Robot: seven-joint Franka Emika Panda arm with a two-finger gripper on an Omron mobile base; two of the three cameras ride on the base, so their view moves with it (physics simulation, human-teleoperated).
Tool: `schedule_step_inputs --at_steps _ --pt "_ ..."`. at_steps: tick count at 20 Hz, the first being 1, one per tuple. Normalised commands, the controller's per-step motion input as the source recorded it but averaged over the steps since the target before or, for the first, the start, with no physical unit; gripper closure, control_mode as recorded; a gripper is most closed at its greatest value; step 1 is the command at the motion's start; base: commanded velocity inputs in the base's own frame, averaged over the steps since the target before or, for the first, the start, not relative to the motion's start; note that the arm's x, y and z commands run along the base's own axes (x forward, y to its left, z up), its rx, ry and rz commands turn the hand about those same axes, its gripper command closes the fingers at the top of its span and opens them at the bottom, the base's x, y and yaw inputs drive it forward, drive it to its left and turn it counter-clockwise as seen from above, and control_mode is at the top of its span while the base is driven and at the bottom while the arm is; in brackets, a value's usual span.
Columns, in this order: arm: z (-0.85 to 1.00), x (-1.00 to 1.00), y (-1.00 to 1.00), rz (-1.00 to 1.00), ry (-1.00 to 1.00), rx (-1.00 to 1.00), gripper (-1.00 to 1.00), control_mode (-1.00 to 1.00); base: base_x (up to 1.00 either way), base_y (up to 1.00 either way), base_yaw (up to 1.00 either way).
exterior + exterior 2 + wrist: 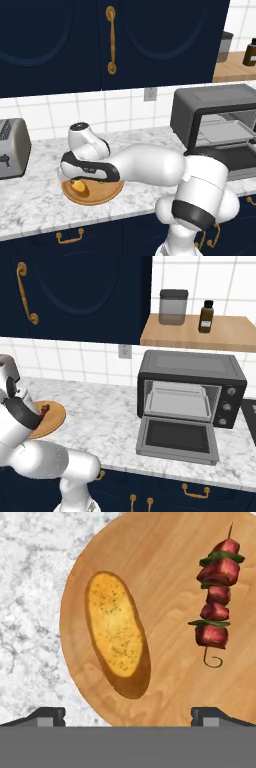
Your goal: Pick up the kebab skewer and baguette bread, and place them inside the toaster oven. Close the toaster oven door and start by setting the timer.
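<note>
Hand view looks straight down on the round wooden plate (165, 677), where the baguette bread (116, 632) and the kebab skewer (216, 607) lie apart, side by side. The gripper (128, 716) hangs above them with its fingertips (47, 716) spread wide, holding nothing.

From the left base view the arm covers most of the plate (102, 196); just a yellow bit of bread (79, 186) peeks out. The silver toaster (12, 147) stands on the marble counter (35, 200).

Right base view gives the clearest look at the toaster oven (192, 387), well apart from the plate (52, 420), its door (177, 440) dropped flat open. The skewer (45, 407) there is a small dark red scrap.
</note>
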Motion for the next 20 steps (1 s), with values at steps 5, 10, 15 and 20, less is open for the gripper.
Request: schedule_step_inputs --at_steps 5,10,15,20 --pt "-0.35 0.0 0.11 0.04 0.0 0.0 -1.0 -1.0 0.0 0.0 0.0" --pt "-0.15 0.23 0.0 0.01 0.0 0.0 -1.0 -1.0 0.0 0.0 0.0" --pt "-0.18 0.34 0.03 0.0 0.0 0.0 -1.0 -1.0 0.0 0.0 0.0" --pt "-0.31 0.15 0.22 0.0 0.0 0.0 -1.0 -1.0 0.0 0.0 0.0"
